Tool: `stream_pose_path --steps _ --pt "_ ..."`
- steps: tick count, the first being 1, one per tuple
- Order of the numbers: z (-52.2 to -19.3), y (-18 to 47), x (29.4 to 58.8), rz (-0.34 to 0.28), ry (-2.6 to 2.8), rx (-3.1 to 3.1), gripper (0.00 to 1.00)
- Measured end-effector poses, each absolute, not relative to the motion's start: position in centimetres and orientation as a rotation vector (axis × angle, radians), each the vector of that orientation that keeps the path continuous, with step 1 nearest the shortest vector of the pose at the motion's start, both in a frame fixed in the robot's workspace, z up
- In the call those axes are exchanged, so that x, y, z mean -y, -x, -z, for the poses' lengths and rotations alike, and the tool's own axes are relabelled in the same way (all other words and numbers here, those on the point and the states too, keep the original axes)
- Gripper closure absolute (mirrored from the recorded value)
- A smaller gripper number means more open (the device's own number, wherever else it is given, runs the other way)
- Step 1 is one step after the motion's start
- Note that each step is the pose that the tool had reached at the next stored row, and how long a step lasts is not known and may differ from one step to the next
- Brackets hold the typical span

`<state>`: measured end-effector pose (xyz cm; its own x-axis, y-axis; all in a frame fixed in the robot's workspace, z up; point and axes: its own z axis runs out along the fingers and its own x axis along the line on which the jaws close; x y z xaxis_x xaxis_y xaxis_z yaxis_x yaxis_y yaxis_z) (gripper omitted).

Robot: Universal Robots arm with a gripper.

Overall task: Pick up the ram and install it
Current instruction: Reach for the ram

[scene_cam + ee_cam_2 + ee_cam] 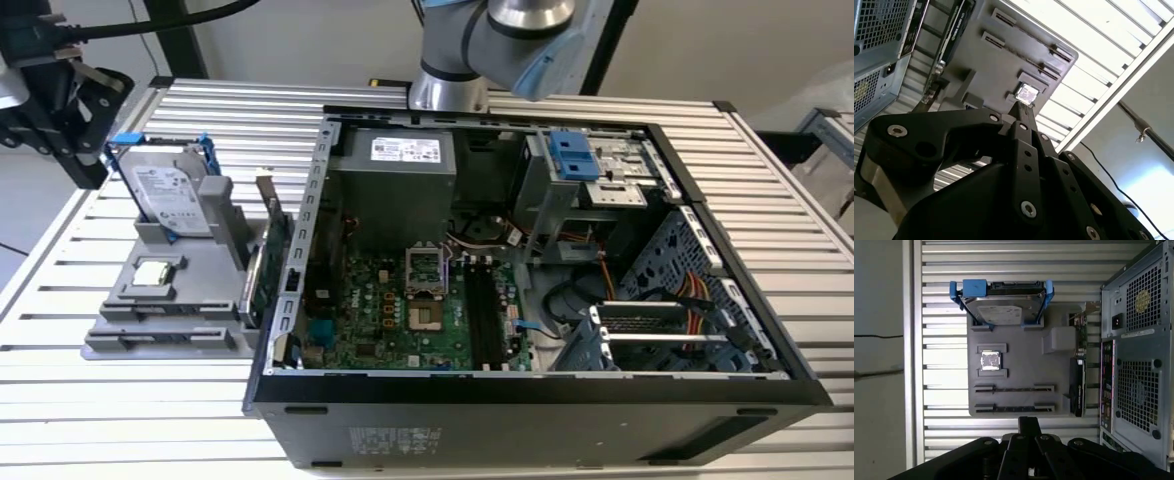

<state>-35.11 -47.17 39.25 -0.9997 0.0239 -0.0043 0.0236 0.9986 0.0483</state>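
Closest in, black gripper [1029, 422] pinched tight with nothing between the fingers, hanging near the edge of the grey tray [1024, 360]. Just past it, what looks like the ram [1014, 407], a thin dark strip on edge in a tray groove with a twin behind it, though hard to tell for sure; farther off, the hard drive [1001, 307]. Probably light, stiff and easy to snap, so best held by the long flat sides near the middle.
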Motion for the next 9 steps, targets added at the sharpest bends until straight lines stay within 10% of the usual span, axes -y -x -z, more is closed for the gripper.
stream_pose_path --steps 9 --pt "-39.2 35.4 48.5 -0.076 -0.037 -3.136 1.0"
